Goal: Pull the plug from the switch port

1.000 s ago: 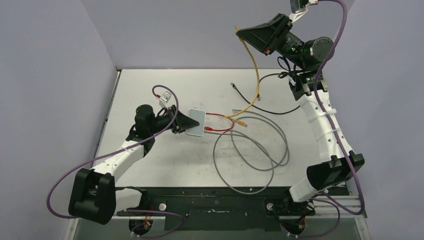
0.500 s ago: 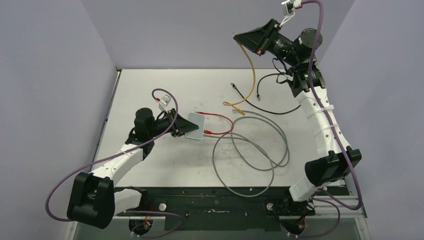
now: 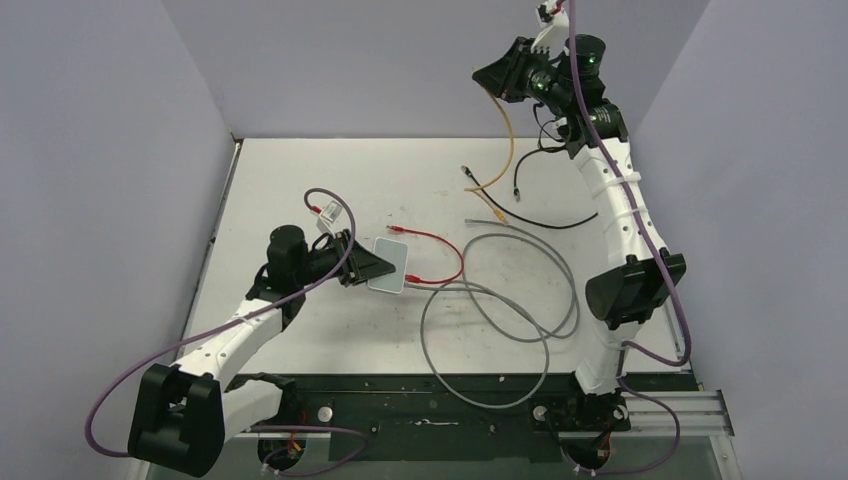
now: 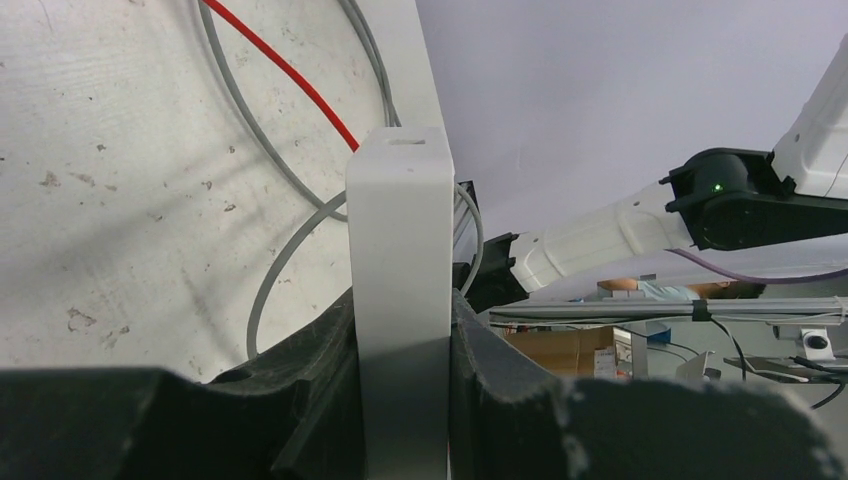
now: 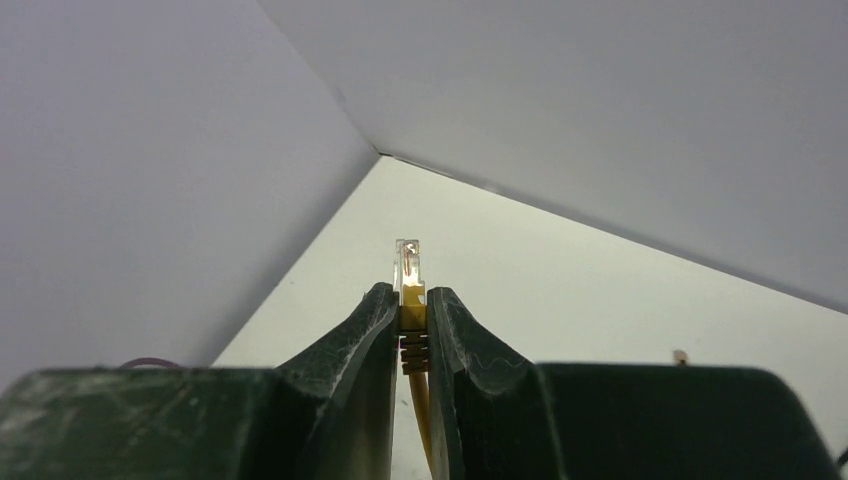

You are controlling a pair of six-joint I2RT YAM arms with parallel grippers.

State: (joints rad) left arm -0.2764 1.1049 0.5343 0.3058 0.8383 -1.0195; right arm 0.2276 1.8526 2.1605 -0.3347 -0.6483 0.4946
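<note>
**A:** What does the overhead give you that the wrists don't?

**B:** The whole layout. I see the switch box (image 3: 390, 266) left of the table's middle, well in from every edge, with my left fingers (image 3: 365, 265) on its left end. My right fingers (image 3: 490, 78) are high above the far side of the table, a little right of its middle, and the yellow cable (image 3: 508, 140) hangs from them down to the table (image 3: 300, 180).

**A:** And the wrist views?

**B:** The left wrist shows the grip itself: both fingers pressed on the box's flat faces, its narrow edge towards the camera. The right wrist shows my fingers pinching the yellow boot just behind the clear plug (image 5: 408, 262), which points into open air towards the far left corner.

**A:** Where is the switch port?

**B:** On the box's right-hand edge, away from my left fingers. No view looks into it. A red cable (image 3: 440, 245) and a grey cable (image 3: 500, 320) both end close against that edge, and I can't tell whether either is seated.

**A:** Room to move?

**B:** The grey loops fill the table right of the box, down towards the near edge. A black cable (image 3: 540, 218) lies far right. Bare table lies left of the box and beyond it. Walls close in the left, far and right sides.
</note>
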